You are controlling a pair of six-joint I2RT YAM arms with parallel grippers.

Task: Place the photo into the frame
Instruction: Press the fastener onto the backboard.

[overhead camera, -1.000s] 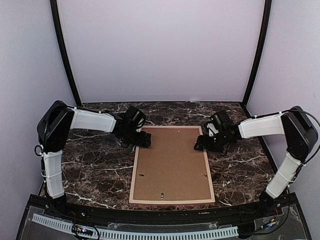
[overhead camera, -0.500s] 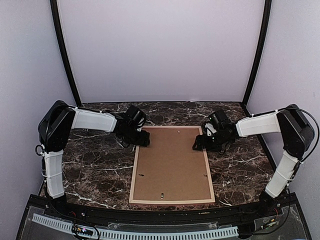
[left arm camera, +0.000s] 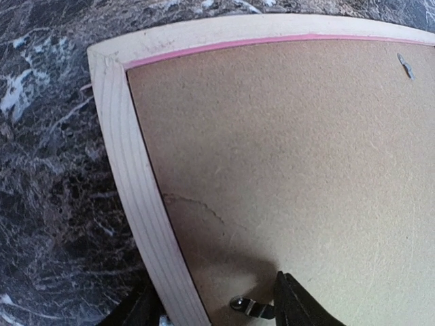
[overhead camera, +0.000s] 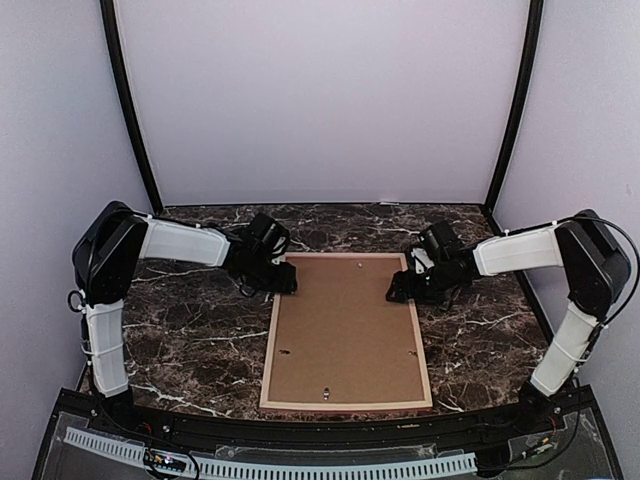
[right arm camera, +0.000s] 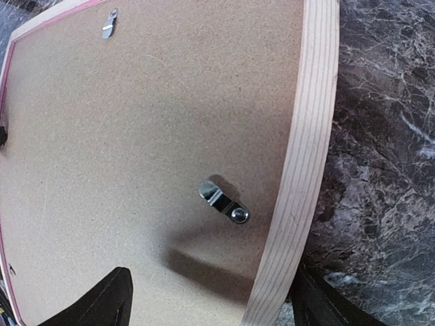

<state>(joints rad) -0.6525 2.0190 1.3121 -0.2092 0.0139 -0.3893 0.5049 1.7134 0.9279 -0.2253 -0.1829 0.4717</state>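
Note:
The frame [overhead camera: 346,404] lies face down on the marble table, pale wood reverse up, with a thin pink edge showing in the left wrist view [left arm camera: 129,176]. A brown backing board [overhead camera: 345,320] fills it. The photo is not in view. My left gripper [overhead camera: 284,281] is open at the frame's far left side, its jaws straddling the left rail [left arm camera: 211,293], one finger by a metal turn clip [left arm camera: 251,307]. My right gripper [overhead camera: 402,290] is open at the far right side, straddling the right rail [right arm camera: 211,285], just below another turn clip [right arm camera: 224,202].
Dark marble tabletop [overhead camera: 190,340] lies around the frame. White booth walls and black poles close in the back and sides. More small metal clips sit on the backing board near its far edge [overhead camera: 357,264] and near edge [overhead camera: 324,393].
Both grippers have shifted only slightly along the frame's far side rails. The frame has nudged a touch to the right. Nothing was picked up or let go.

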